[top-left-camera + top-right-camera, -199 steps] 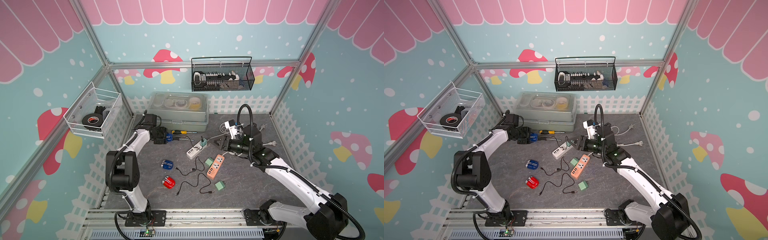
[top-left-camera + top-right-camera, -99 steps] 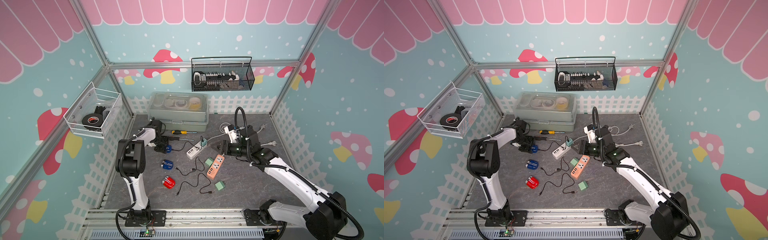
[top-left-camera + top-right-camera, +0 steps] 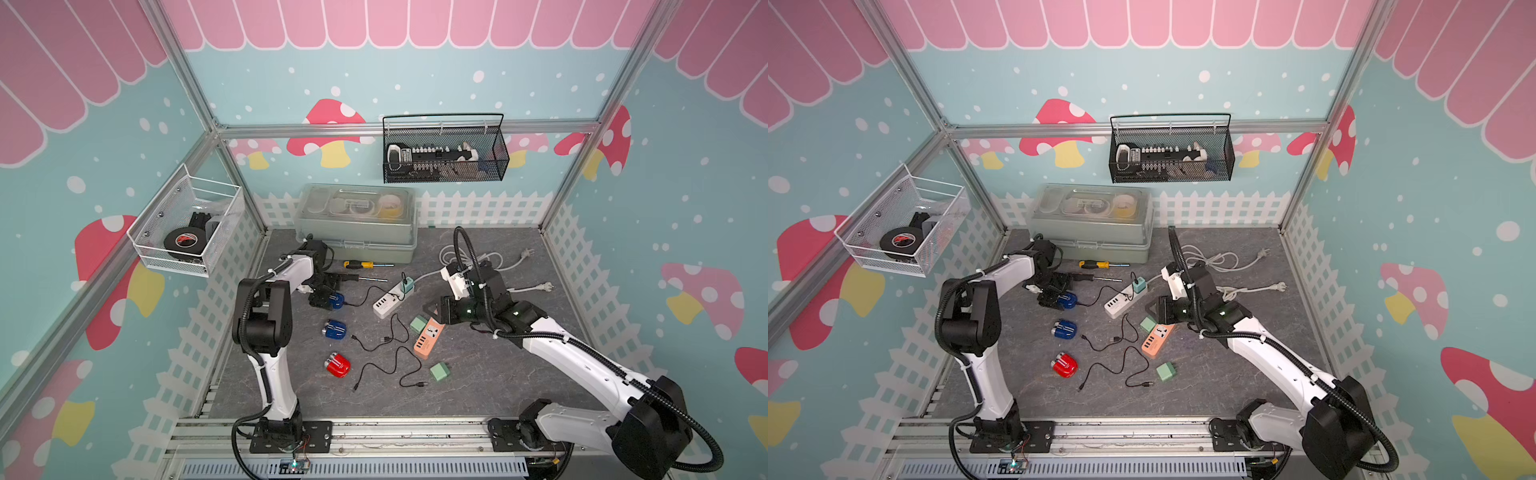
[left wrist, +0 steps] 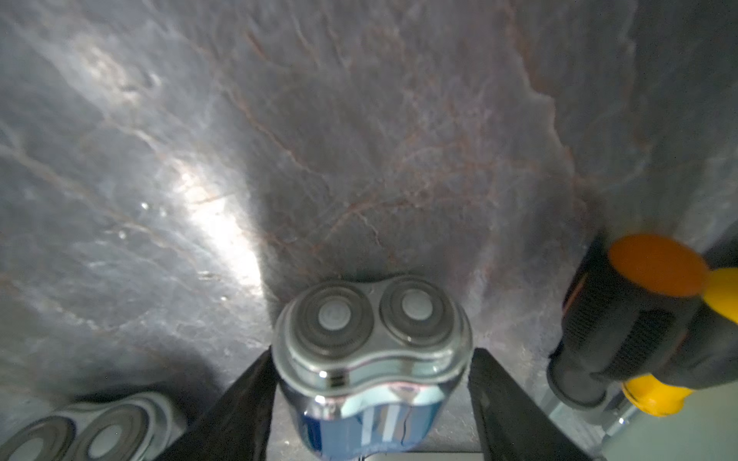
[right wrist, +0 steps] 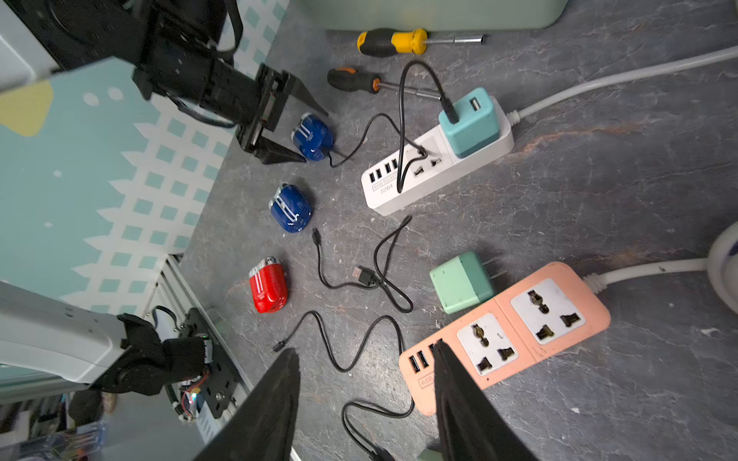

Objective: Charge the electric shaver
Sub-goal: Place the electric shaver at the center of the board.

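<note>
Your left gripper (image 5: pixel 315 137) sits near the left fence (image 3: pixel 208 316), with the toolbox (image 3: pixel 357 237) and two screwdrivers (image 3: pixel 361 264) just behind it. The open room is the bare near-right part of the table (image 3: pixel 498 374). Its jaws are spread and straddle a blue shaver (image 4: pixel 371 331). The shaver's cable (image 3: pixel 365 293) runs to the charger (image 3: pixel 408 286) in the white power strip (image 3: pixel 386 301). Your right gripper (image 5: pixel 365 349) hangs spread and empty over the orange power strip (image 3: pixel 428 338). Count three shavers (two blue, one red), two strips, three chargers and three cables.
</note>
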